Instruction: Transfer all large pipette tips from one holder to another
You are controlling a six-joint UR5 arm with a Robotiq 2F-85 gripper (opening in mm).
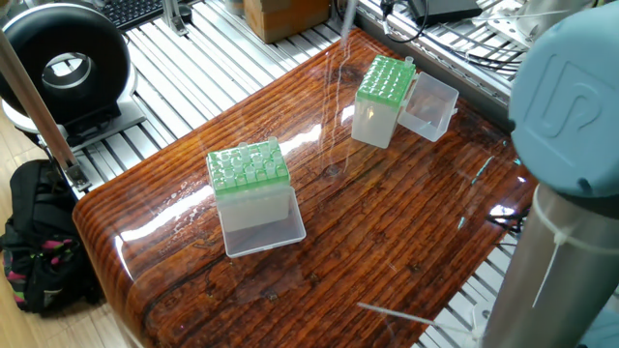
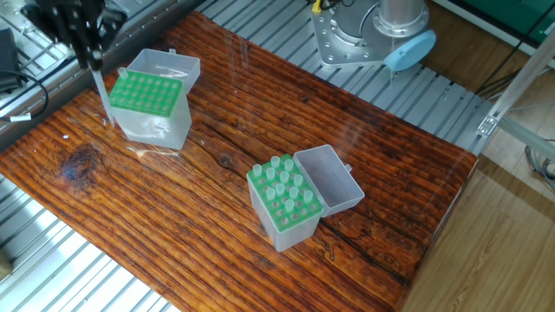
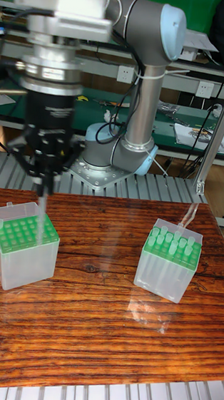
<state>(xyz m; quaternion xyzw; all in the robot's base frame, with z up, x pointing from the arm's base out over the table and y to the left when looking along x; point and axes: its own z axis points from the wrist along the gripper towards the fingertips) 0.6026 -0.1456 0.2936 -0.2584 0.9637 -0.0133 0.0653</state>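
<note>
Pinched between the black two-finger gripper's (image 3: 43, 184) closed fingers, one slim clear tapered pipette tip (image 3: 39, 207) hangs upright beside the green-topped clear plastic box (image 3: 23, 250), probably so it drops straight into a hole. More tips stand in the other green-topped box (image 3: 169, 263), well apart across the glossy wooden table (image 3: 108, 329).

In one fixed view the black two-finger tool is cut off by the top edge; only the slim clear plastic pipette tip (image 1: 343, 19) shows beneath. In the other fixed view the tool (image 2: 87, 54) is motion-blurred, so its finger contact on the tip (image 2: 102, 91) cannot be made out.
</note>
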